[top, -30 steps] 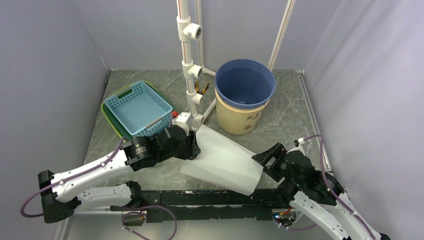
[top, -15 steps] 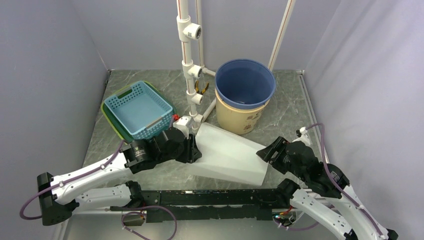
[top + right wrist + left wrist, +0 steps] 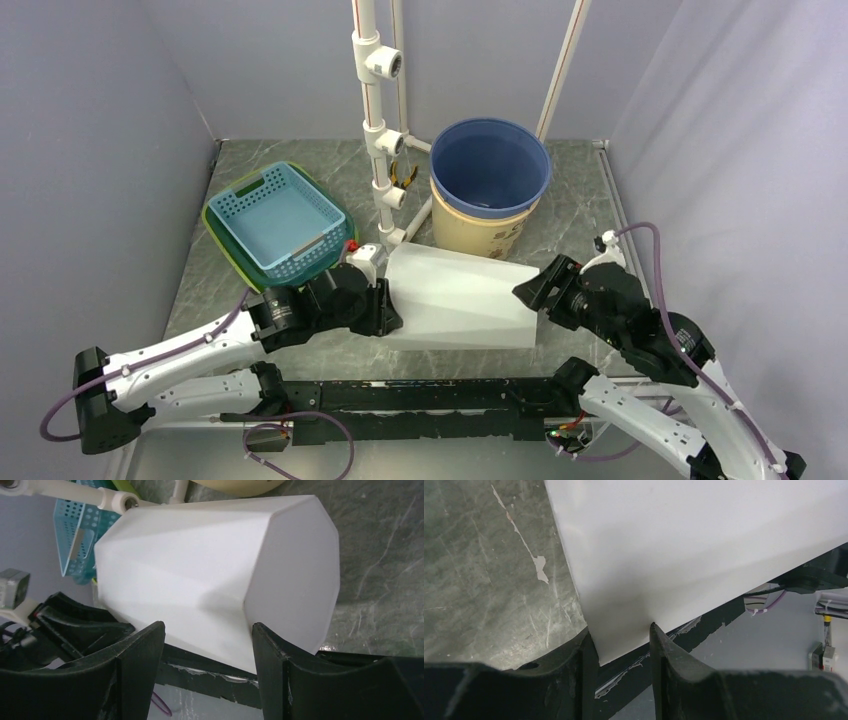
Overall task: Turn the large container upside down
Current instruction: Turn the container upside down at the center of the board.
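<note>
Container (image 3: 460, 300) is held on its side above the table (image 3: 570, 200). Left gripper (image 3: 619, 642) pinches its rim wall, likely for tipping. Right gripper (image 3: 207, 640) straddles the base corner, jaws wide; whether they bite, we cannot tell.

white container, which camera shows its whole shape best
Top external: the white container is seen whole on its side, both ends in frame. Right wrist shows one faceted end and some side; left wrist only a blank stretch of wall.
</note>
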You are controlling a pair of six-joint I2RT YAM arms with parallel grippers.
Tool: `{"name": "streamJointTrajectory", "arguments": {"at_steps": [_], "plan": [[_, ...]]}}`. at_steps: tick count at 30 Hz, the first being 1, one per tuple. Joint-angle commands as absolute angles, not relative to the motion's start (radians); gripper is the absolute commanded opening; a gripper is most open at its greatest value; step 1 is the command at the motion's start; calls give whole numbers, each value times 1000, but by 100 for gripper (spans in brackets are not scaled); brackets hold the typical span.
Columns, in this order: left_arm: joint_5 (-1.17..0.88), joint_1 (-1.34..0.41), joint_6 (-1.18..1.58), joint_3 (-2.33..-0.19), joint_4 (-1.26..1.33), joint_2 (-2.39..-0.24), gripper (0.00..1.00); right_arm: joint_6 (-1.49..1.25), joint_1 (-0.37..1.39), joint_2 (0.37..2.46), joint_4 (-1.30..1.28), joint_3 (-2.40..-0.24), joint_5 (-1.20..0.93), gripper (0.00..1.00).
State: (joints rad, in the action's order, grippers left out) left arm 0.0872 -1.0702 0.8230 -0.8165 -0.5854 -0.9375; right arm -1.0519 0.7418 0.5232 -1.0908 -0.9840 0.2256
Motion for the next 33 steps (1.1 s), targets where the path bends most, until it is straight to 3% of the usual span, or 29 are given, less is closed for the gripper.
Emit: {"name": "streamJointTrajectory", "arguments": {"at_steps": [1, 11, 33], "plan": [[3, -1081, 915, -782, -316, -930, 41, -1042, 759, 603, -837, -1113, -72, 67], [-67, -1080, 958, -722, -193, -943, 43, -855, 760, 760, -1044, -1433, -80, 71], [-78, -1080, 1026, -610, -116, -1002, 44, -831, 760, 898, -962, -1319, -177, 71]]}}
